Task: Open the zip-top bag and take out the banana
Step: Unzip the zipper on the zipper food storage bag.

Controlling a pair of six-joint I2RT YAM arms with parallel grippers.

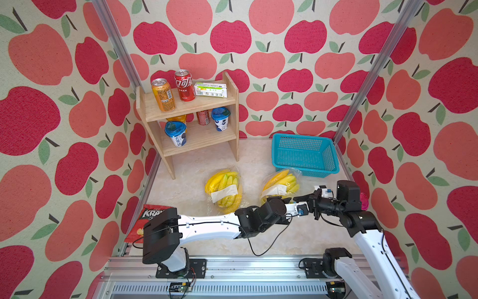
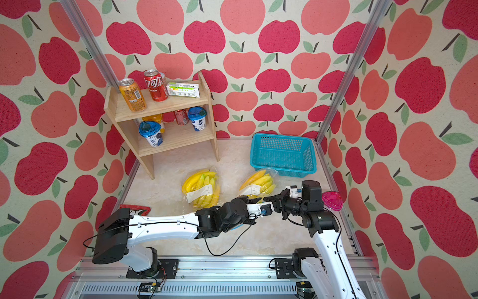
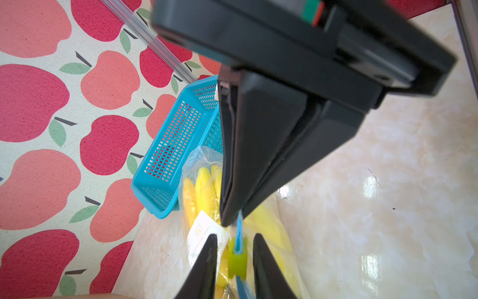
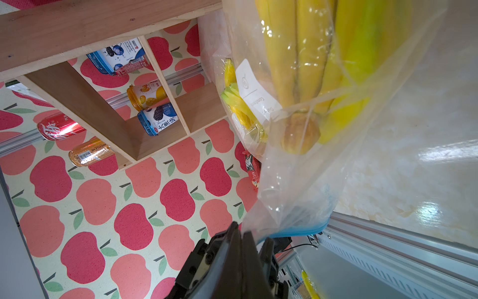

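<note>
A clear zip-top bag (image 1: pixel 280 185) with a white label lies in front of the basket and holds a bunch of yellow bananas (image 1: pixel 285 178). My right gripper (image 1: pixel 296 199) is shut on the bag's near corner, by the blue zip strip (image 4: pixel 297 230). In the left wrist view my left gripper (image 3: pixel 235 235) stands open. The green slider (image 3: pixel 237 261) sits between its fingers with a gap on each side. The bag's near edge is lifted off the table, and the bananas (image 4: pixel 305 64) hang low inside it.
A second bag of bananas (image 1: pixel 224 190) lies to the left. A blue mesh basket (image 1: pixel 305 154) stands at the back right. A wooden shelf (image 1: pixel 191 121) with cans and cups is at the back left. A red chip bag (image 1: pixel 151 214) lies near the left arm's base.
</note>
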